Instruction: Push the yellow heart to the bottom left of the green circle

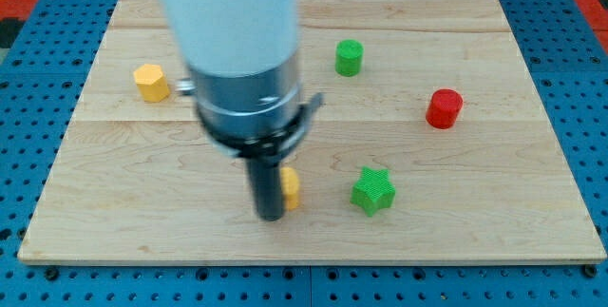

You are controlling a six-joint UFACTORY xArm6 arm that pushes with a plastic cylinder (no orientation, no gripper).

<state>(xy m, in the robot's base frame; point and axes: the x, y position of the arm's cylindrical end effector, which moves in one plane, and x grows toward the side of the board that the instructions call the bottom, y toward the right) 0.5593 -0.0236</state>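
far left of the board (85, 169) sits a yellow hexagon block (151, 82), near the top-left, well apart from everything else. not part of this job.

moving right: the arm's big white and grey body covers the middle-left of the view, w/ the dark rod dropping down from it. my tip (271, 216) is on the board near the bottom edge. no jaws here, just a rod, so it holds nothing; it can only push. touching its right side is a small yellow block (292, 187), mostly hidden behind the rod. judging by the task that's prob the yellow heart, but shape can't be made out.

next right, just beside it but apart, a green star (373, 190). above, near the view's top, the green circle (349, 57). furthest right, a red cylinder (444, 108), well apart from the rest.

risks: tip is at the heart's left, so a push from here sends it right, into the star, not up toward the circle. i'd need to get under it first. since the rod hides the heart, an off-centre push could spin it or let it slip off the tip. overshoot up could also knock the circle itself.
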